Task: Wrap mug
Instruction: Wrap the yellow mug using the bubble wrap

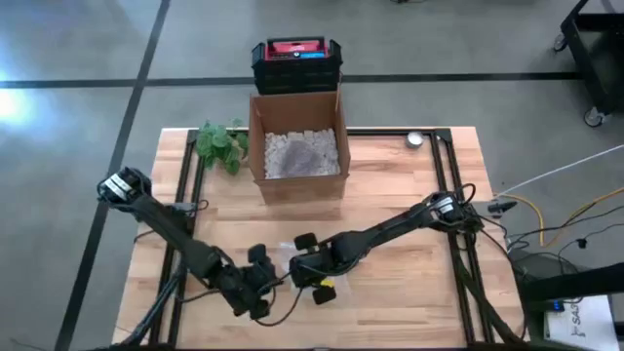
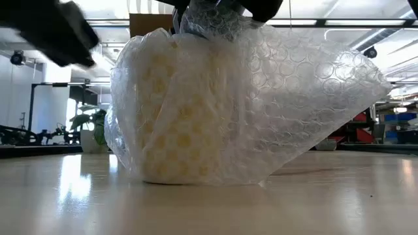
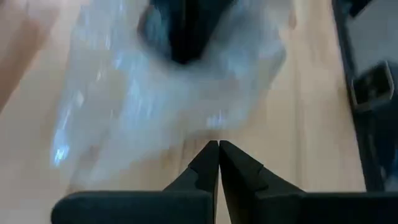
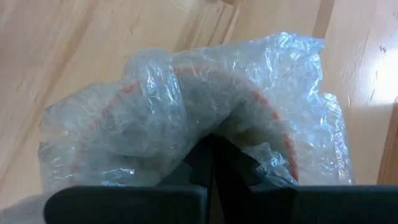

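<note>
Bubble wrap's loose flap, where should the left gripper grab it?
Grip the free edge of the bubble wrap, where it flares away from the mug. Probably come in level from that open side; the right gripper already pinches the top.

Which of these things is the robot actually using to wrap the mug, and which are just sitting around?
In use: mug, bubble wrap, right gripper pinching the wrap over the mug, left gripper beside it.

Lying about: cardboard box, black case, leafy sprig, small round object.
</note>
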{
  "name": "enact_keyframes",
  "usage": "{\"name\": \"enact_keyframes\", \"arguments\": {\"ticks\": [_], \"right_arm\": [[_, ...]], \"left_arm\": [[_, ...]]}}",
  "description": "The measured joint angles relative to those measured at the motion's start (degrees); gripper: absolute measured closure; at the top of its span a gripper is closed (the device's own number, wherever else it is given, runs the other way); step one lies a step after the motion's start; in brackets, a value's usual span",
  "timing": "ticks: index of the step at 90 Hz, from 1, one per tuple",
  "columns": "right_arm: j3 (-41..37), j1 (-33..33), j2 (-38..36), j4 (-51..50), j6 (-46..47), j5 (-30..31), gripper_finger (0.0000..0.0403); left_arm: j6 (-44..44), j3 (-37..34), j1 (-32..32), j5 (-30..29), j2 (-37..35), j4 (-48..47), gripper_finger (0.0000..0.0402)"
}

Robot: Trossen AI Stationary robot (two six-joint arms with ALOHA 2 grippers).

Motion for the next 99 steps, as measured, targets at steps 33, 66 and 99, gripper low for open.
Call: {"name": "enact_keyframes", "arguments": {"ticks": [33,66,99], "right_arm": [[0.0,0.0,0.0,0.2,0.1,0.0,0.0403],[4.5,0.4,-1.0,-8.0,-1.4,-0.2,0.0403],[7.6,3.1,-9.5,-19.0,5.0,0.2,0.0403]], "left_arm": [[9.4,-0.6,6.0,5.1,2.2,10.4,0.0402],[9.3,-0.2,7.6,5.3,7.1,12.5,0.0402],[9.9,-0.3,7.8,4.7,6.7,13.0,0.0402]]}}
